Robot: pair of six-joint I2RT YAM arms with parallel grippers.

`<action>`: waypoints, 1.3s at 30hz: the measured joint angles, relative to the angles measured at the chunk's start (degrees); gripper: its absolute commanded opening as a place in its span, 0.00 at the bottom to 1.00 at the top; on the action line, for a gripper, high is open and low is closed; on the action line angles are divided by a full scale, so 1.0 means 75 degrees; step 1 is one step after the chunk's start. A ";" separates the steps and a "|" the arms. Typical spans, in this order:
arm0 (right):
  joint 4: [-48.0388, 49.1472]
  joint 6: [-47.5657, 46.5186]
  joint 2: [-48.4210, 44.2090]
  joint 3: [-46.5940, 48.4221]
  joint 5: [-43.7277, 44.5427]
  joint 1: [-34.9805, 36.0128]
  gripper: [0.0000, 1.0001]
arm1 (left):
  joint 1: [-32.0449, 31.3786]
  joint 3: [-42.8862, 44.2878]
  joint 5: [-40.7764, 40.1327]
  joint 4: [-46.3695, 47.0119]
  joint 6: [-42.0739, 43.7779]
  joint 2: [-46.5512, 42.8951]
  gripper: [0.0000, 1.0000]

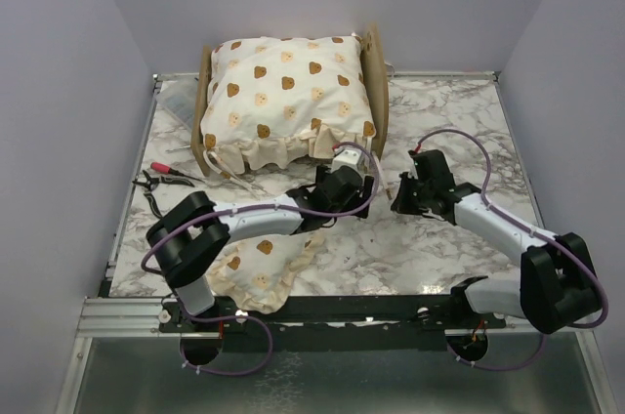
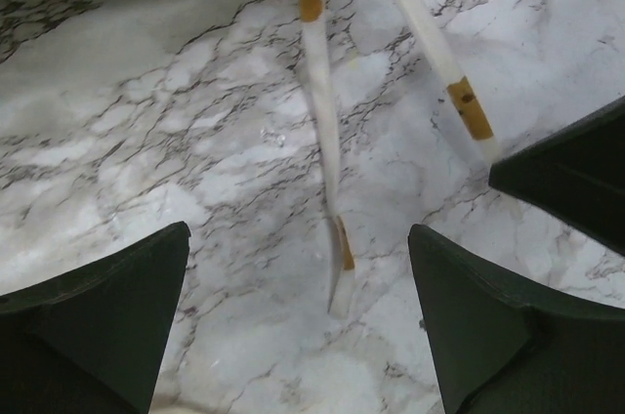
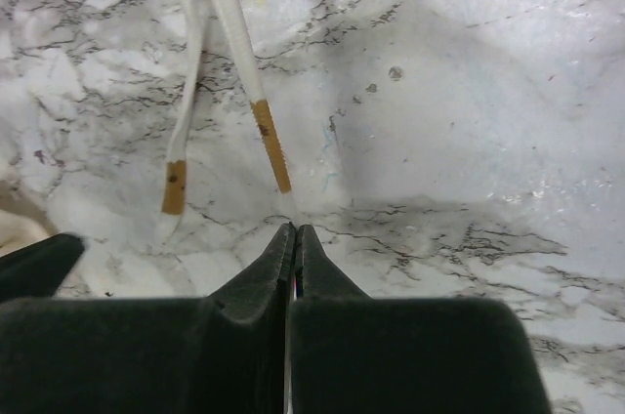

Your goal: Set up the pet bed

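Top external view — a cushion is laid on the pet bed. Left jaws are spread over one tie; right jaws are pressed together.

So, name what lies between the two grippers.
Two cream ribbon ties with brown-marked ends, one lying on the marble table, the other reaching to the right gripper's tip; clearest in the left wrist view.

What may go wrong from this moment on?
1. The right gripper is shut just at the tip of one tie; whether it pinches it is unclear, so it may slip.
2. The open left gripper stands very near; the two may collide.
3. The left arm may push the small pillow off the near edge.
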 measured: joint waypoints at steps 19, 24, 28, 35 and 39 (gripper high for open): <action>0.0845 0.0490 -0.0606 -0.0667 -0.0583 -0.0003 0.00 | -0.0831 0.1533 -0.0731 -0.0574 0.0915 0.2346 0.00; 0.0851 0.0618 -0.0860 -0.0723 -0.0574 -0.0003 0.00 | -0.0912 0.1530 -0.0729 -0.1571 0.0912 0.1486 0.00; 0.0906 0.0784 -0.0895 -0.0874 -0.0571 -0.0006 0.00 | -0.0898 0.2084 -0.0857 -0.2229 0.1005 0.0513 0.00; 0.0903 0.1096 -0.1157 -0.1256 -0.0551 -0.0006 0.00 | -0.0618 0.3713 -0.0956 -0.2594 0.1422 0.0353 0.00; 0.0915 0.1236 -0.1268 -0.1501 -0.0554 -0.0006 0.00 | -0.0350 0.4657 -0.1026 -0.3028 0.1818 0.0487 0.00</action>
